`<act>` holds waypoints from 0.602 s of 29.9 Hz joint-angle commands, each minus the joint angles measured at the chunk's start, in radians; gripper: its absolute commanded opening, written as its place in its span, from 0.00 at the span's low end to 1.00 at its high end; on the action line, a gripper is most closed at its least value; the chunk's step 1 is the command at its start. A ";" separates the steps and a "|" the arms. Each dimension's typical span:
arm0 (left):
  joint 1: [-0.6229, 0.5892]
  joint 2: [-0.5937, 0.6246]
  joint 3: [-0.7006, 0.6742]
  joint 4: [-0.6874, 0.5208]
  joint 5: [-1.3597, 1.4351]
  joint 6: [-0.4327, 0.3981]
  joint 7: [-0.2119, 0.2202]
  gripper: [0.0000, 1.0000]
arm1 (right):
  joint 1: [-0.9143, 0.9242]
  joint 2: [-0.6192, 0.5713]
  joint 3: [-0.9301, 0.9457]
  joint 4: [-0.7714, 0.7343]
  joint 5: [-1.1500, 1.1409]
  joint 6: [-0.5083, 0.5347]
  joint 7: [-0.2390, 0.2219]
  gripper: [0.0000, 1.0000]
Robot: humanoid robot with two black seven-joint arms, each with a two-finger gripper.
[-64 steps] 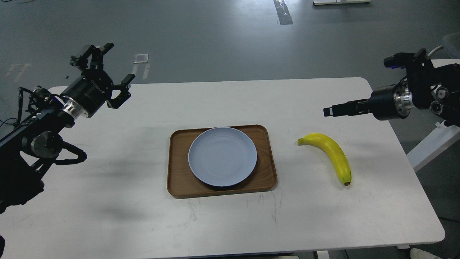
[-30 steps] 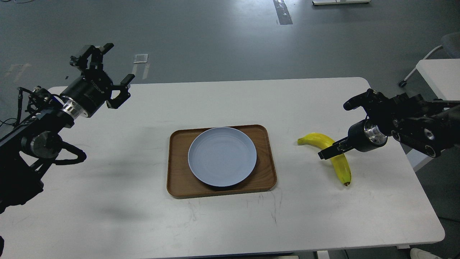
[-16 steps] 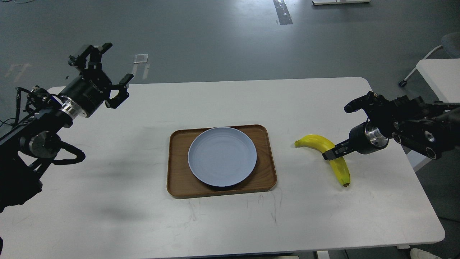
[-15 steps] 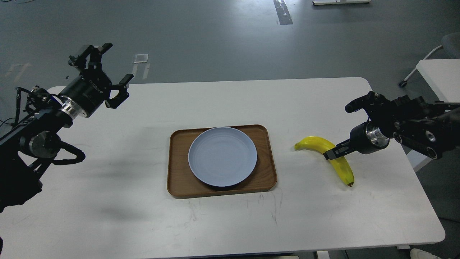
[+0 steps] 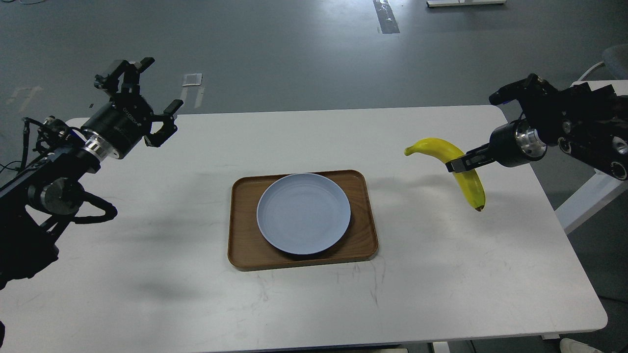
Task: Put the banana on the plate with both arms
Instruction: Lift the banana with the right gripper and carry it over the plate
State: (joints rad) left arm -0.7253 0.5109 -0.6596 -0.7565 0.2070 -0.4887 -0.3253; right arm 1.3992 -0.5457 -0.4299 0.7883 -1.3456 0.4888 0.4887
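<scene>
Yellow and curved, the banana (image 5: 452, 164) hung in the air above the worktop (image 5: 441, 274), pinched near its middle by the right tool (image 5: 458, 164), whose fingers were pressed onto it. Its long axis ran from the greenish stem at about 10 o'clock down to the dark tip at about 5 o'clock, and a faint shadow lay on the surface beneath it, so it touched nothing but the tool.

From the banana, the plate (image 5: 303, 214) lay toward 8 o'clock, well apart, sitting on the tray (image 5: 365, 242). The plate was bare. The coming carry would therefore have to run leftward and down, and the banana looked about as long as the plate was wide, so its axis would need to cross the plate's centre to sit fully inside the rim.

At the far 9 o'clock side, the left tool (image 5: 144, 108) hung with its fingers spread, holding nothing, much farther from the banana than the right.
</scene>
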 commanded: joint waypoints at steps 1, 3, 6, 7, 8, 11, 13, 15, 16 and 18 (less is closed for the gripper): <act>-0.002 0.000 -0.002 0.000 0.000 0.000 0.000 0.98 | 0.037 0.061 -0.001 0.009 0.032 0.000 0.000 0.16; -0.002 0.001 -0.002 0.000 0.000 0.000 0.000 0.98 | 0.050 0.127 -0.001 0.008 0.051 0.000 0.000 0.16; 0.000 0.003 -0.002 -0.001 0.000 0.000 0.000 0.98 | 0.052 0.199 -0.001 -0.007 0.059 0.000 0.000 0.16; 0.000 0.005 -0.002 -0.001 0.000 0.000 0.000 0.98 | 0.050 0.214 -0.001 -0.014 0.068 0.000 0.000 0.16; 0.000 0.006 -0.002 0.000 0.000 0.000 0.000 0.98 | 0.050 0.240 -0.001 -0.023 0.097 0.000 0.000 0.16; 0.000 0.017 0.000 0.000 0.000 0.000 0.000 0.98 | 0.046 0.294 -0.009 -0.027 0.172 0.000 0.000 0.16; 0.000 0.017 0.000 -0.001 0.000 0.000 0.000 0.98 | 0.041 0.306 -0.009 -0.035 0.180 0.000 0.000 0.16; 0.000 0.017 0.000 -0.001 0.000 0.000 0.000 0.98 | 0.032 0.335 -0.010 -0.040 0.184 0.000 0.000 0.16; 0.000 0.015 0.000 -0.001 0.000 0.000 0.000 0.98 | 0.027 0.345 -0.010 -0.043 0.186 0.000 0.000 0.16; 0.000 0.015 0.001 -0.007 0.000 0.000 0.000 0.98 | 0.017 0.377 -0.009 -0.072 0.189 0.000 0.000 0.17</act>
State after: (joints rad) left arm -0.7258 0.5275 -0.6596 -0.7579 0.2071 -0.4887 -0.3252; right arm 1.4290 -0.2071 -0.4400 0.7448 -1.1620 0.4888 0.4886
